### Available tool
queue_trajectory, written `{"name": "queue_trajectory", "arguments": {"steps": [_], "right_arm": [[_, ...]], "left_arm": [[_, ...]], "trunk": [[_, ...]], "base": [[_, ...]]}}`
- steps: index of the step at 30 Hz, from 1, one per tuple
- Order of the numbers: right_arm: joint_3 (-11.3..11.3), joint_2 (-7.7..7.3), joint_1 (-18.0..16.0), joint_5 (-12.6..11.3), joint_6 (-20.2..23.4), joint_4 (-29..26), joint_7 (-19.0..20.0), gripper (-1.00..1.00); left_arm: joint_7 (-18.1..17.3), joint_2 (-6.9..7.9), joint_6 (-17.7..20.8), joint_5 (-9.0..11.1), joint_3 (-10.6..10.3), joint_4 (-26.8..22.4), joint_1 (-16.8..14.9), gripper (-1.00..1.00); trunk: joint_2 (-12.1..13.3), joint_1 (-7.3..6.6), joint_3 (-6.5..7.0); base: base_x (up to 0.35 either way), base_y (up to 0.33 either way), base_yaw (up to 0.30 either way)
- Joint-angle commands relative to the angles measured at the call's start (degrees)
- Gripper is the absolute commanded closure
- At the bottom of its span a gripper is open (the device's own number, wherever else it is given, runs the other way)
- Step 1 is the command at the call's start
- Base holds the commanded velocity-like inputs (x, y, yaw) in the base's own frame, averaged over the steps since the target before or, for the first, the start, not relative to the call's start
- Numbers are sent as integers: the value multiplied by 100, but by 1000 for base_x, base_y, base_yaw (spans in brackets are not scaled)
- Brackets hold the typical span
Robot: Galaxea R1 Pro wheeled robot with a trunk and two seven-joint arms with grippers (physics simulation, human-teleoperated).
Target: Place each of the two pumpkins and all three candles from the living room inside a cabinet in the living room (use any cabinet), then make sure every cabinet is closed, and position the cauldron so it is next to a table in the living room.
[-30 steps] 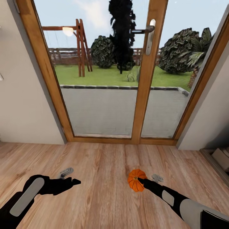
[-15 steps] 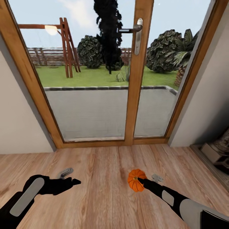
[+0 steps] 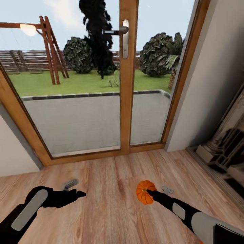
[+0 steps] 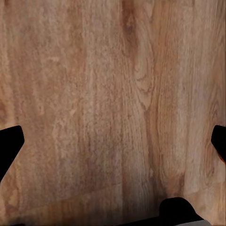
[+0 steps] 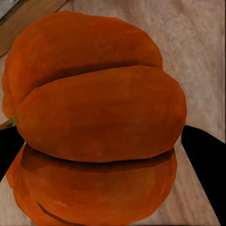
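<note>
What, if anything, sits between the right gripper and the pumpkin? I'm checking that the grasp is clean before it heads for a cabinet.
Nothing visible. The right gripper is shut on the pumpkin, whose orange ribs press close against the right wrist camera. No cabinet shows here, so the path to one cannot be judged.

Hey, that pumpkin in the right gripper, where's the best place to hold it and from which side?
Grip the pumpkin across its round ribbed body at the widest part, coming from the side, as the right gripper does now. In the right wrist view the orange body bulges between the jaws, so the flanks give broad contact. The short stem looks too small to hold.
</note>
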Motion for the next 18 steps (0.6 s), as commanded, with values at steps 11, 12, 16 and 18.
{"name": "queue_trajectory", "arguments": {"steps": [11,12,16,18], "right_arm": [[26,-2,-5,-51,-11,-6,15,100],[26,-2,-4,-50,-11,-6,15,100],[26,-2,-5,-51,-11,-6,15,100],[26,-2,-5,-51,-11,-6,15,100]], "left_arm": [[58,-4,3,9,-9,-6,-3,-100],[58,-4,3,9,-9,-6,-3,-100],[57,-6,3,9,-9,-6,-3,-100],[54,-8,3,9,-9,-6,-3,-100]], "trunk": [[-2,-1,-5],[-2,-1,-5],[-2,-1,-5],[-2,-1,-5]], "base": [[0,0,-279],[0,0,-279],[0,0,-279],[0,0,-279]]}}
